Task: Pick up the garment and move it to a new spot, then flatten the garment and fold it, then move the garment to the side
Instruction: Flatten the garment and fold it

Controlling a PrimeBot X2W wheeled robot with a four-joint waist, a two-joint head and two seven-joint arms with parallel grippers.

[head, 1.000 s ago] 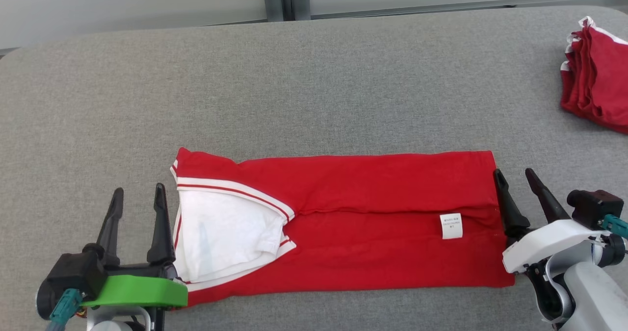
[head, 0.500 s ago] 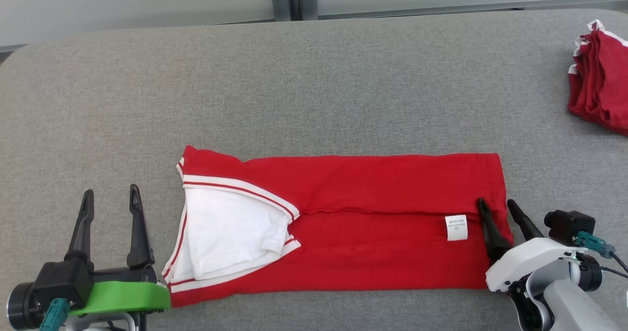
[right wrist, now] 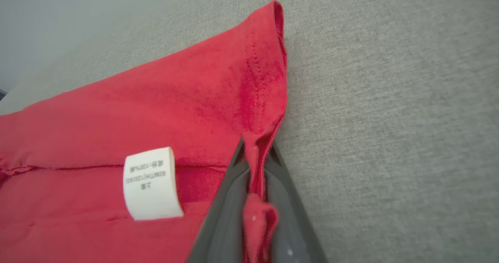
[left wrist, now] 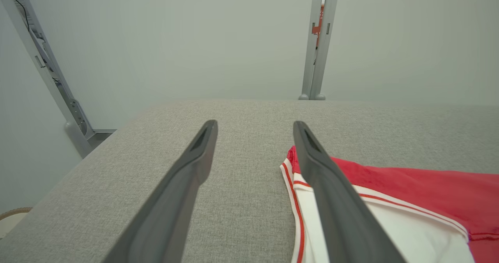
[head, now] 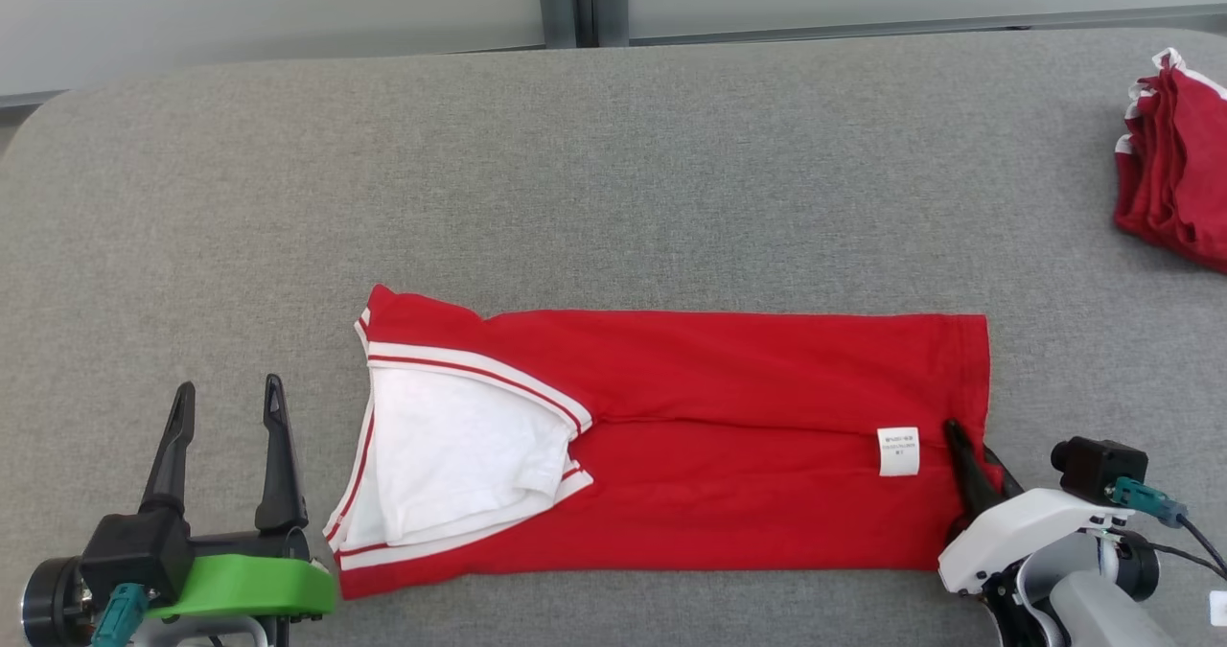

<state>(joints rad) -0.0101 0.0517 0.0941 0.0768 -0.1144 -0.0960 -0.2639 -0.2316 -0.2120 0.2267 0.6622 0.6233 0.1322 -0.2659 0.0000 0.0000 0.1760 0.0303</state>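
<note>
A red garment [head: 719, 436] with white trim and a white inner panel lies folded into a long strip on the grey table [head: 613, 177]. At its right hem my right gripper [head: 970, 448] is shut on the garment [right wrist: 218, 99], with red cloth pinched between the dark fingers [right wrist: 226, 216]; a white label [right wrist: 152, 183] sits just left of the grip. My left gripper [head: 225, 403] stands open to the left of the collar end, apart from the cloth. In the left wrist view that gripper [left wrist: 255, 128] holds nothing, and the garment's trimmed edge [left wrist: 409, 200] lies beside its right finger.
A pile of other red garments [head: 1174, 163] lies at the table's far right edge. A grey post [head: 566, 0] and pale wall stand behind the table. Bare grey surface stretches beyond the strip and to its left.
My right gripper moved in over the garment's right hem and shut on it. My left gripper drew back leftward from the collar end and stays open. The camera shifted slightly.
</note>
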